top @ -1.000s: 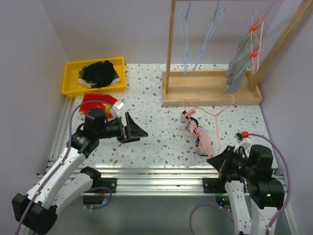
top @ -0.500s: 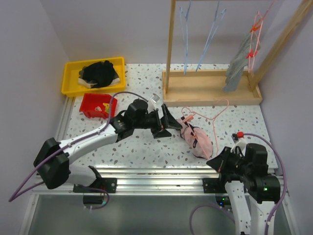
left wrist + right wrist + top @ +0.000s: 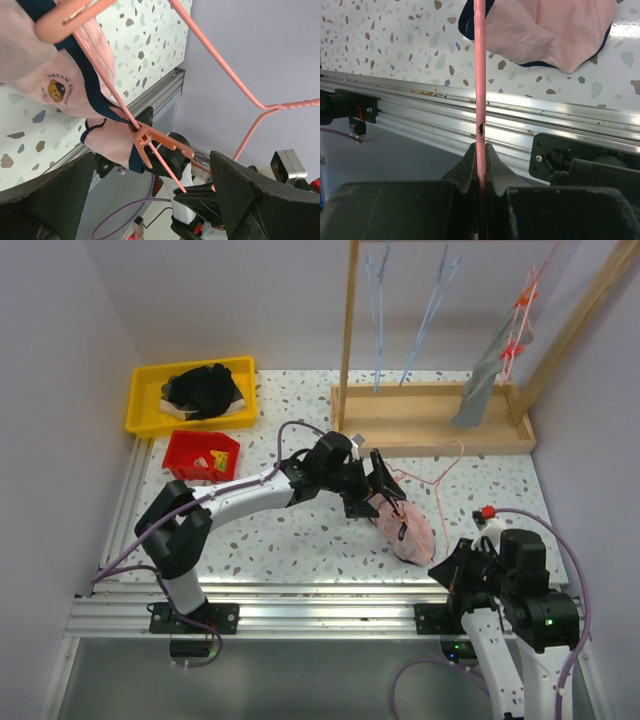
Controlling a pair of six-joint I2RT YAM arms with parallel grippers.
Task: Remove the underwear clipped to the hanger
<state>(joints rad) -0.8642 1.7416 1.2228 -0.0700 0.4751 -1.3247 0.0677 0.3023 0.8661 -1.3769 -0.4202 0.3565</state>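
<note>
The pale pink underwear (image 3: 408, 530) with dark trim hangs above the table, held by orange clips (image 3: 156, 145) to a pink wire hanger (image 3: 441, 472). My left gripper (image 3: 372, 490) is open at the garment's upper left end; in the left wrist view its fingers (image 3: 55, 200) straddle the lower clip and the pink underwear (image 3: 55, 70) without touching. My right gripper (image 3: 448, 568) is shut on the hanger's wire (image 3: 480, 75) near the front rail, with the pink underwear (image 3: 550, 30) just beyond. The grey striped underwear (image 3: 488, 365) hangs clipped to another pink hanger on the rack.
A wooden rack (image 3: 430, 425) stands at the back right with two blue hangers (image 3: 380, 310) on it. A yellow bin (image 3: 140, 405) with black clothing sits at the back left, a red box (image 3: 190, 455) in front of it. The aluminium rail (image 3: 520, 120) runs along the near edge.
My left arm has swung from the left side of the table to the pink underwear, gripper still open. The right gripper has kept its hold; the hanger and garment shifted slightly.
</note>
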